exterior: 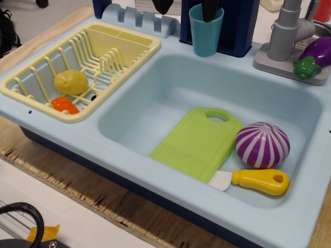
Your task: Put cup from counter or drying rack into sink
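Observation:
The teal-blue cup (206, 32) stands upright on the pale blue counter (129, 150) at the back rim of the sink (155, 98), against a dark blue back panel. My gripper (187, 7) comes down from the top edge and only its dark fingertips show. One fingertip (211, 10) is inside the cup's mouth; the other hangs well to the left of the cup, outside it. The fingers stand wide apart, open, straddling the cup's left wall without pinching it. The pale yellow drying rack (36, 93) sits on the left of the counter.
The rack holds a yellow potato (71, 81) and an orange piece (64, 105). In the sink lie a green cutting board (194, 142), a purple-white onion (262, 145) and a yellow-handled knife (258, 181). A grey faucet (283, 36) and eggplant (315, 56) stand at back right.

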`<state>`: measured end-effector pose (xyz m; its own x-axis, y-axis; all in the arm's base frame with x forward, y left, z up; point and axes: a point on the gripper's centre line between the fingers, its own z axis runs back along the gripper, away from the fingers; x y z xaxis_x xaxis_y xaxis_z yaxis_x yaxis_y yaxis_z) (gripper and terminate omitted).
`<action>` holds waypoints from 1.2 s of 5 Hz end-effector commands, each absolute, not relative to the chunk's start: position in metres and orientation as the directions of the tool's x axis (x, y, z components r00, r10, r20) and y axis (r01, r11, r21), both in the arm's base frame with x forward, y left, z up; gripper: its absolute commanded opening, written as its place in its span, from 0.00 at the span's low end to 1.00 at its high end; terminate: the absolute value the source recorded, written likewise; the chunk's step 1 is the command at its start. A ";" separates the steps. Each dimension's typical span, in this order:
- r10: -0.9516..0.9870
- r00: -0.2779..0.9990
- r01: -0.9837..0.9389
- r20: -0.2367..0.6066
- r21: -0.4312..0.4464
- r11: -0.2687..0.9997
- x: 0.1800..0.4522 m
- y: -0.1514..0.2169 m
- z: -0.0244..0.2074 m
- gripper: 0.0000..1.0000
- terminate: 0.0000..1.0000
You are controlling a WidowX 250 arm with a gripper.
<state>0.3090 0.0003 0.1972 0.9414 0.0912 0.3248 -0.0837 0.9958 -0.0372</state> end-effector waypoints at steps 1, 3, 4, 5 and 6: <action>0.091 0.941 -0.084 0.325 -0.037 0.996 0.309 0.000 0.197 1.00 0.00; 0.031 0.938 -0.012 0.344 -0.057 0.998 0.330 -0.012 0.191 1.00 0.00; 0.005 0.933 0.020 0.359 -0.066 0.998 0.336 -0.015 0.188 1.00 0.00; -0.001 0.927 0.034 0.375 -0.080 0.996 0.344 -0.014 0.178 1.00 0.00; -0.001 0.922 0.038 0.388 -0.090 0.995 0.348 -0.013 0.169 1.00 0.00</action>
<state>0.3486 -0.0166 0.1563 0.9251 0.0000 0.3797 0.0408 0.9942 -0.0993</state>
